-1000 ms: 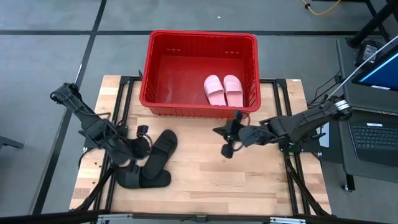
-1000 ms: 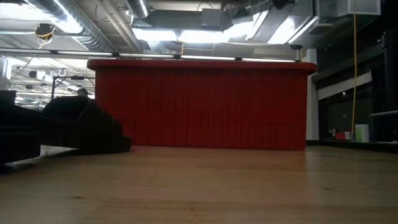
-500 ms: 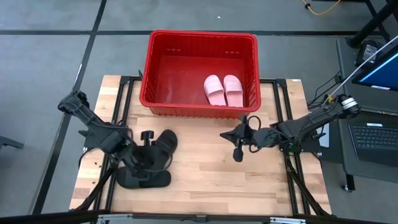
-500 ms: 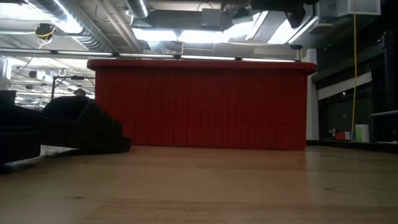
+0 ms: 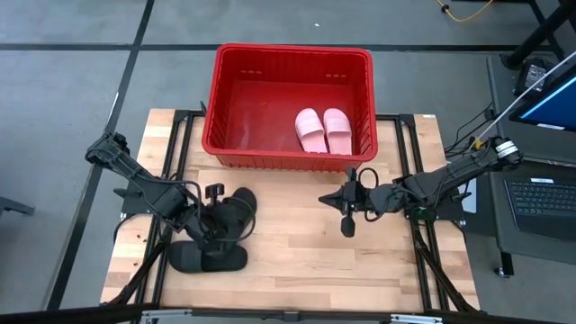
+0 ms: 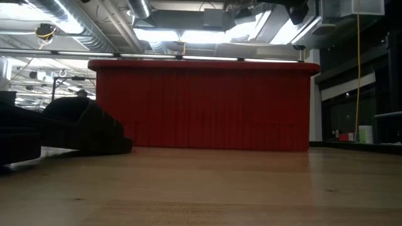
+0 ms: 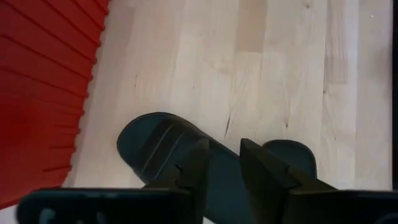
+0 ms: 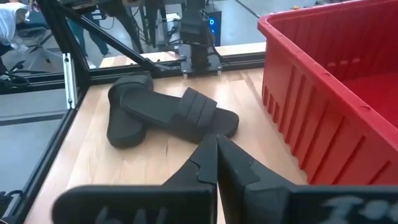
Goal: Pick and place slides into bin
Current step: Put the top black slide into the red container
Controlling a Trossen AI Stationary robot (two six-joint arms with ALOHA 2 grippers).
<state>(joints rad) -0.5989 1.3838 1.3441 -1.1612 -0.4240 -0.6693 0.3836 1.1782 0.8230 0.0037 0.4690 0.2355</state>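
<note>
Black slides [image 5: 219, 236] beneath slightly parted left end effector [image 5: 216, 212]; right end effector [image 5: 349, 209] pressed together

L gripper [image 7: 225, 163] fingers slightly parted, well above black slide [image 7: 163, 144] on wood table [image 7: 273, 74]. 2nd black slide [image 7: 287, 153] partly visible behind. Red bin [image 7: 43, 87] wall beside.

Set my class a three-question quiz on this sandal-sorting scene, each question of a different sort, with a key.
1. True or false: the pink slides lie inside the red bin.
2. How many black slides are on the table?
3. Which gripper hangs over the black slides? A: left gripper. B: right gripper.

Key: 1 true; 2 two; 3 A.
</note>
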